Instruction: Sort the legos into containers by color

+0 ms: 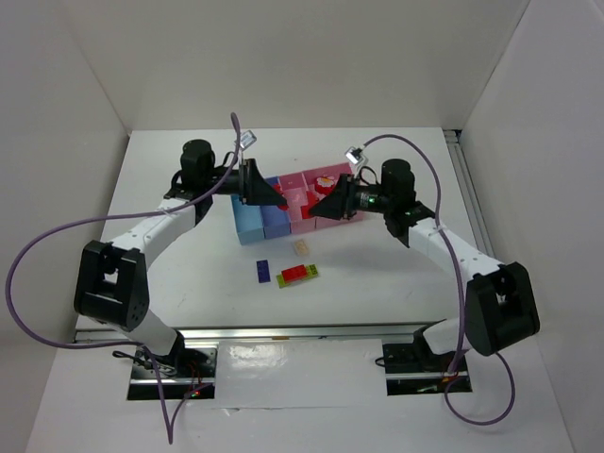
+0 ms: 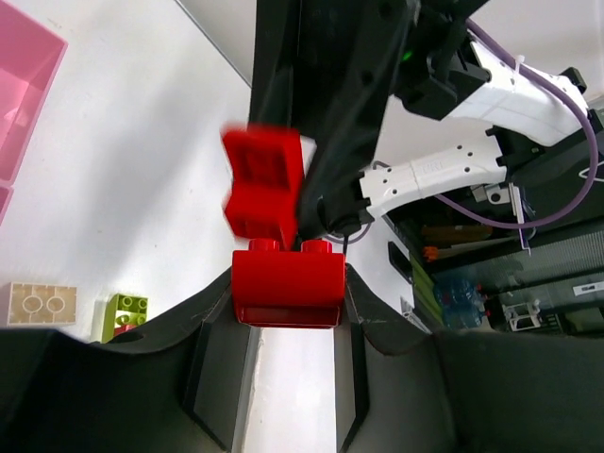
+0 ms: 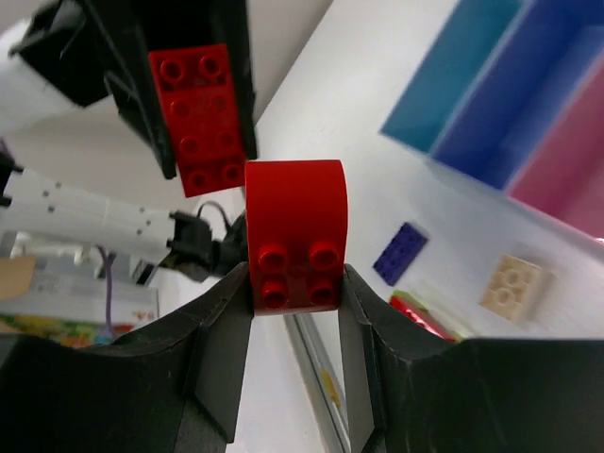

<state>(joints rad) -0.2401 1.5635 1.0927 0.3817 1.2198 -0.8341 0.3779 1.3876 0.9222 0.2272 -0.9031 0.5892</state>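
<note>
As two arms meet above the joined trays [image 1: 247, 226] in the top view, the left pincer [image 1: 276, 196] and right pincer [image 1: 316, 208] point tip to tip. A beige brick [image 1: 301, 247], a purple brick [image 1: 263, 271] and a red-and-lime pair [image 1: 298, 274] lie on the desk [image 1: 189, 274] nearby. Left wrist view: the left pincer is clamped on a red studded brick [image 2: 288, 288]. Right wrist view: the right pincer grips a red curved brick [image 3: 294, 236], just beside the studded one.

Below the left tool [image 1: 281, 200] and right tool [image 1: 318, 209] you have the white bench [image 1: 189, 274]. White walls [image 1: 311, 57] stand beyond and beside them. A metal rail [image 1: 283, 331] runs along the bench's near edge. Past the left tool's tip, off the bench, you see bottles [image 2: 462, 297] among clutter.
</note>
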